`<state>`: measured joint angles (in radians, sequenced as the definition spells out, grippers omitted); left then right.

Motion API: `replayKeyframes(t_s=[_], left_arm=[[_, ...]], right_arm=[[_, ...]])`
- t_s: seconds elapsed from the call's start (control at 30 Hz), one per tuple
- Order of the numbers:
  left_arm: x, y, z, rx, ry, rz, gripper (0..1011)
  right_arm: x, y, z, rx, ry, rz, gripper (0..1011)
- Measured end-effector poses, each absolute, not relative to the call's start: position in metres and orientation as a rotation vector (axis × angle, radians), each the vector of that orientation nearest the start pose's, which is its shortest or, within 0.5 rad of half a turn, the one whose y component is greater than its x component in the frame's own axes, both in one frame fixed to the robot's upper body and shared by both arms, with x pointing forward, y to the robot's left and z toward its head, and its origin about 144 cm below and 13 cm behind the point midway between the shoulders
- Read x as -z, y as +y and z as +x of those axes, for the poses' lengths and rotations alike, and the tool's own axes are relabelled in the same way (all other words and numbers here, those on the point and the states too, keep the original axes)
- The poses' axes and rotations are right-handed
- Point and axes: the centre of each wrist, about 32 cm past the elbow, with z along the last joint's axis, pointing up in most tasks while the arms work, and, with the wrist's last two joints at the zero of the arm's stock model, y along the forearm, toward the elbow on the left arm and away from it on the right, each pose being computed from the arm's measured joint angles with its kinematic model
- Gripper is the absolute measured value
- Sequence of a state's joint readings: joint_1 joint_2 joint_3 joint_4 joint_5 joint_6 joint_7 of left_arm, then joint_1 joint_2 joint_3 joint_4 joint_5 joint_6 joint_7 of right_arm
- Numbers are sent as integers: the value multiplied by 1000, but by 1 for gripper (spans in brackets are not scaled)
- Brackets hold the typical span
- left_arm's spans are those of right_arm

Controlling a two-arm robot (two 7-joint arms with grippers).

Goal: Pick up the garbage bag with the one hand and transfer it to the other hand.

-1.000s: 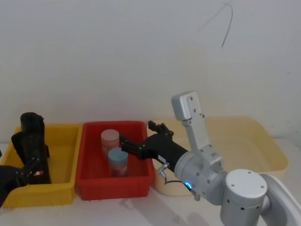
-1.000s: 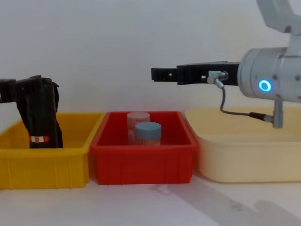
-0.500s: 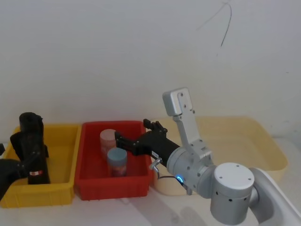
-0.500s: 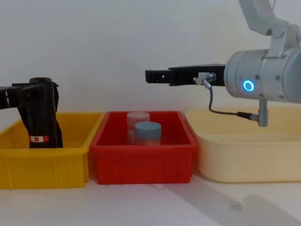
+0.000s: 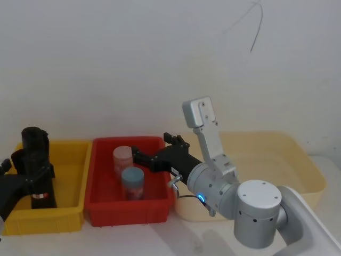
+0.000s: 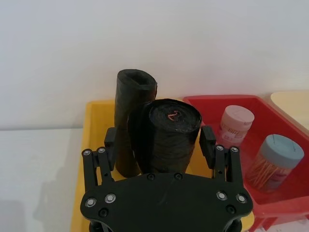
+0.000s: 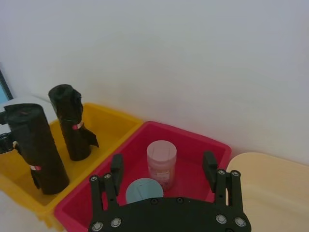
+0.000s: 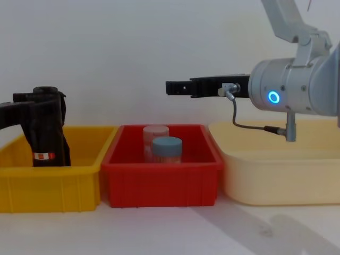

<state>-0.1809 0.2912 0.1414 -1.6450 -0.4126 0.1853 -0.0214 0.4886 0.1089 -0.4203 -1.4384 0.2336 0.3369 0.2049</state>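
- Garbage bag [image 6: 169, 121]: black roll, upright in the yellow bin [image 8: 53, 186]; a second roll [image 6: 133, 92] stands just behind it in that bin.
- Left hand [image 6: 159, 137]: spread, straddling the near roll's upper part.
- Judgement: squeeze squarely on this roll alone, then lift straight up clear of the bin wall.
- Right hand [image 8: 170, 87]: spread, hovers high over the red bin [image 8: 159, 180] beside the yellow bin.

Right gripper slides toward 9 o'clock; left gripper shifts along the roll.
In the head view the right gripper [image 8: 170, 87] has moved toward 9 o'clock above the red bin [image 5: 130, 205]. In the chest view its arm's blue ring [image 8: 273, 97] has travelled the same way. The left gripper [image 6: 159, 137], earlier up by the top of the garbage bag roll [image 5: 34, 144], has dropped slightly and now straddles the roll's upper part.
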Motion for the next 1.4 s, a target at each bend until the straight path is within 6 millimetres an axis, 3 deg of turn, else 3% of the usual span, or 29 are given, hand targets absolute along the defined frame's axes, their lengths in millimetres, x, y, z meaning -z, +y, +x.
replayKeyframes(t_s=[0.63, 1.4], left_arm=[[-1218, 262, 528, -1325, 94, -85, 1001], [-1216, 261, 537, -1315, 94, -85, 1001]], right_arm=[[-1260, -132, 569, 1004, 14, -100, 1001], [-1252, -121, 577, 917, 80, -206, 1001]])
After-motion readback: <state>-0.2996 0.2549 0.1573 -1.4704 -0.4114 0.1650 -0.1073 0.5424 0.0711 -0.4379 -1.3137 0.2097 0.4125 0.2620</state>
